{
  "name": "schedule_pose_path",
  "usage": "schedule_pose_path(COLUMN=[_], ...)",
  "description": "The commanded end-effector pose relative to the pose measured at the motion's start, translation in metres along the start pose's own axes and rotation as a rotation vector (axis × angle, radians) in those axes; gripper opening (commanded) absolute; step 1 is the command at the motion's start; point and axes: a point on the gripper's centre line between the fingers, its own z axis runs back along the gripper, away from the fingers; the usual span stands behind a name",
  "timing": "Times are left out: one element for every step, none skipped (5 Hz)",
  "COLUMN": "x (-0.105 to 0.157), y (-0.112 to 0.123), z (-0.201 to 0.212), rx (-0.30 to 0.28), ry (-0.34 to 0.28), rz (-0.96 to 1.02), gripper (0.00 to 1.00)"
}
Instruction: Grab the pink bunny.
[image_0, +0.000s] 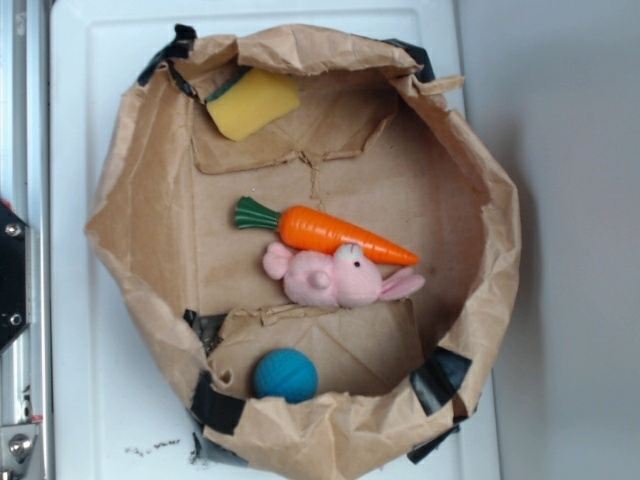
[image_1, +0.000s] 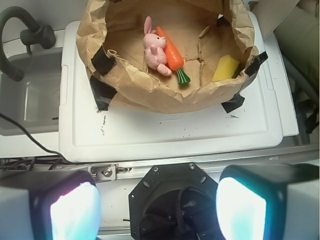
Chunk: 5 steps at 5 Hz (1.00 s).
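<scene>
Inside paper bag (image_0: 150, 200) | pink bunny (image_0: 335, 278) touching carrot (image_0: 330, 230) | hand (image_1: 159, 207) released, well apart

Lying inside a brown paper enclosure (image_0: 150, 180): 1 orange carrot (image_0: 335, 232), 1 yellow sponge (image_0: 255, 102), 1 blue ball (image_0: 285, 375). Resting on a white tray (image_1: 165, 135) beside a sink (image_1: 27, 100).
</scene>
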Motion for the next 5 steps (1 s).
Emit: schedule_pose_path(x=[0.002,0.02,0.053,0.081,0.095], y=[-0.001,-0.014,-0.022,-0.018,-0.016], z=[0.003,-0.009,-0.016,-0.026,-0.043], rx=[-0.002,-0.099,-0.151,-0.145,-0.081], ry=[-0.005,-0.107,-0.168,-0.194,-0.187], rz=[-0.012,0.006,0.022,0.054,0.056], gripper=[1.0,1.0,1.0,1.0,1.0])
